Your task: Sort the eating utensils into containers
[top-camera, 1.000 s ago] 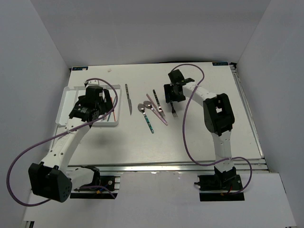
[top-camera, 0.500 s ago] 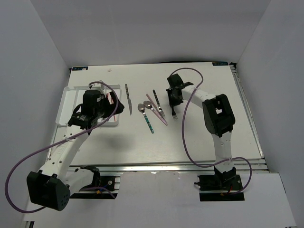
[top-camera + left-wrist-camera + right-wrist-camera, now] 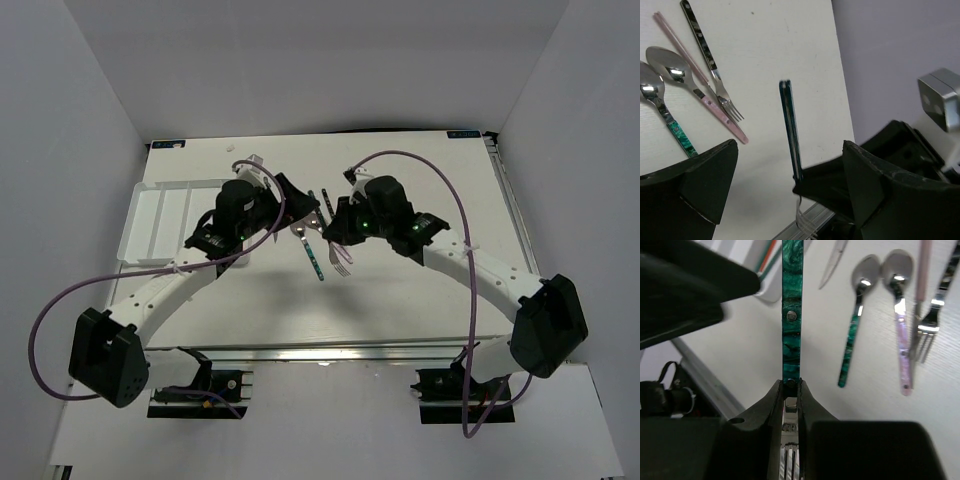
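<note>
Hovering right of the white tray (image 3: 160, 212), the left hand (image 3: 790, 175) has its fingers spread wide on either side of the teal fork (image 3: 790, 125) — apart from it, no contact. The right hand (image 3: 791, 390) is clamped on the fork's neck, in the air above the table (image 3: 380, 310). The risk: if the right releases before the left closes, the fork drops among the spoons (image 3: 862, 272) — or a skewed squeeze twists it loose. White table, plain grey walls (image 3: 320, 70) all round.

A marbled teal handle is seen on the raised fork (image 3: 792, 315); black with pale dots on the flat fork (image 3: 706, 50) at eleven o'clock.
</note>
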`<control>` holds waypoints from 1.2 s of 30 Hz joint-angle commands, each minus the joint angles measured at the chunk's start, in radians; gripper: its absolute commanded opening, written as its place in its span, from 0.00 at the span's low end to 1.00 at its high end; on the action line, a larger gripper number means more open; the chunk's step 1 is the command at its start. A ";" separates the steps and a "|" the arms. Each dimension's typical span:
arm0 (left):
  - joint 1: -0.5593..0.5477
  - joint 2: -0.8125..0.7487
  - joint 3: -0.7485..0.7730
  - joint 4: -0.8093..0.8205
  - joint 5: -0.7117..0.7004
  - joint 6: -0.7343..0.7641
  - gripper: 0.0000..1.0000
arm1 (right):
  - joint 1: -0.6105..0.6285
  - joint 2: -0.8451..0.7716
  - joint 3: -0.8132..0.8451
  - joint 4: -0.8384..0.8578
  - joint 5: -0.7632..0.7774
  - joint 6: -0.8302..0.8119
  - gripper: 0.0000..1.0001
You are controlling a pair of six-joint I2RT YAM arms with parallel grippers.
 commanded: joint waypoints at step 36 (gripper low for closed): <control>0.400 0.857 1.098 -0.946 -1.021 0.658 0.00 | -0.139 -0.317 -0.188 -0.086 -0.029 -0.047 0.89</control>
